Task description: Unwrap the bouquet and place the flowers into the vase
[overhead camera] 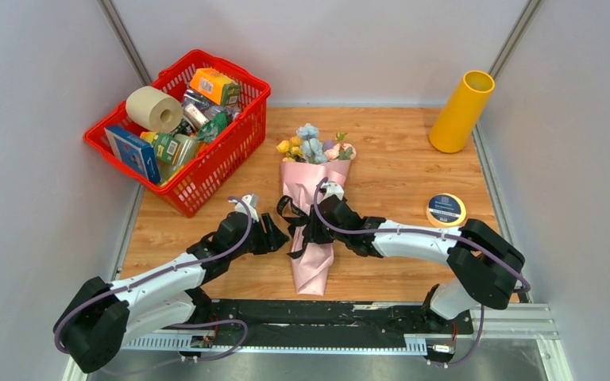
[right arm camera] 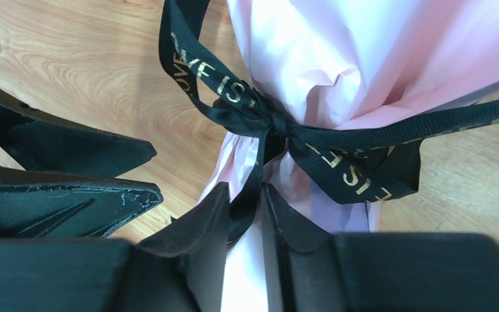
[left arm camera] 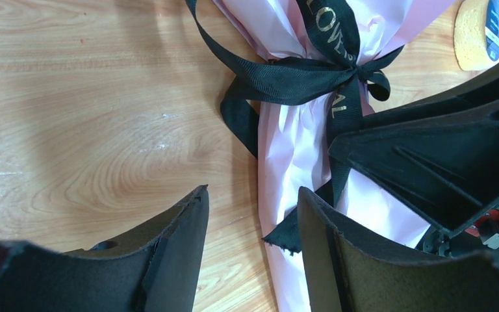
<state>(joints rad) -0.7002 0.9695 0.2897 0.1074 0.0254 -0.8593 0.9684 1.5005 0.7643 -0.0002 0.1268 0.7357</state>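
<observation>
**Ribbon tail taken, bouquet unanchored**

The bouquet of pink-lilac wrapping paper point(overhead camera: 312, 270) lies mid-bench, its pink, yellow and pale blue flowers point(overhead camera: 314, 147) pointing far and its black ribbon bow point(right arm camera: 286, 130) tied. The mustard-yellow cylinder vase point(overhead camera: 461, 111) stands well apart, far right. The right end effector point(right arm camera: 245, 192) is narrowed around one ribbon tail; a firm pinch cannot be told. The left end effector point(left arm camera: 252, 195) hangs wide and empty just left of the cone. With nothing pinning the paper, a pull could drag the bouquet instead of loosening the knot.
</observation>
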